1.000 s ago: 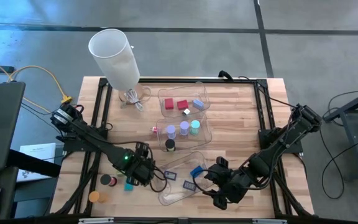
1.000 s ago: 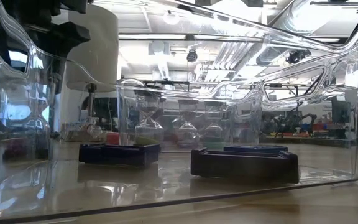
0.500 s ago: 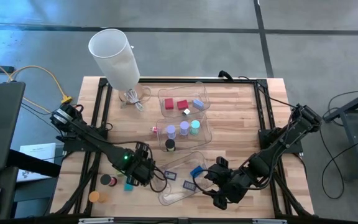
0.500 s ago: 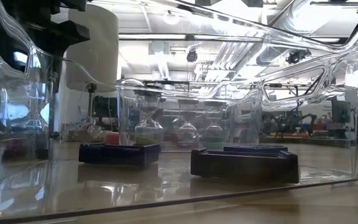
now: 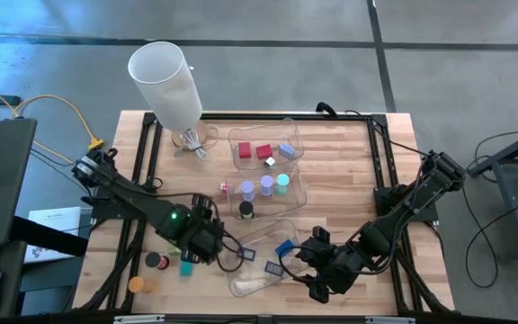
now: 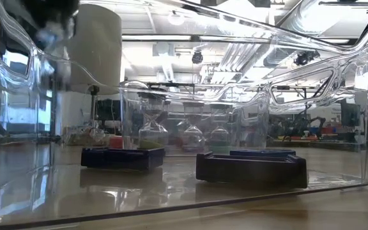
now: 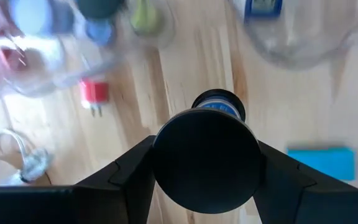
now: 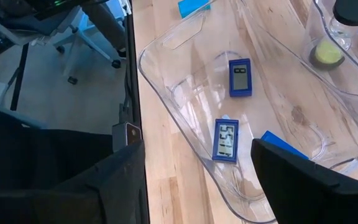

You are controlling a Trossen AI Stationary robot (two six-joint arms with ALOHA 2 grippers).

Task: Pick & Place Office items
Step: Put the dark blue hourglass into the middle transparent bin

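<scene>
Wooden table (image 5: pixel 331 171), near tray (image 8: pixel 185 99), 2 dark rectangles (image 8: pixel 240 77)

two dark jointed arms, black cabling alongside (a green light glows on the left arm (image 5: pixel 174 216)).

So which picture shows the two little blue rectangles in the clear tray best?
The right wrist view: both blue rectangles lie flat, faces up, in the clear tray. The high view shows them tiny; the low view shows only their edges; the left wrist view catches one, blurred.
</scene>
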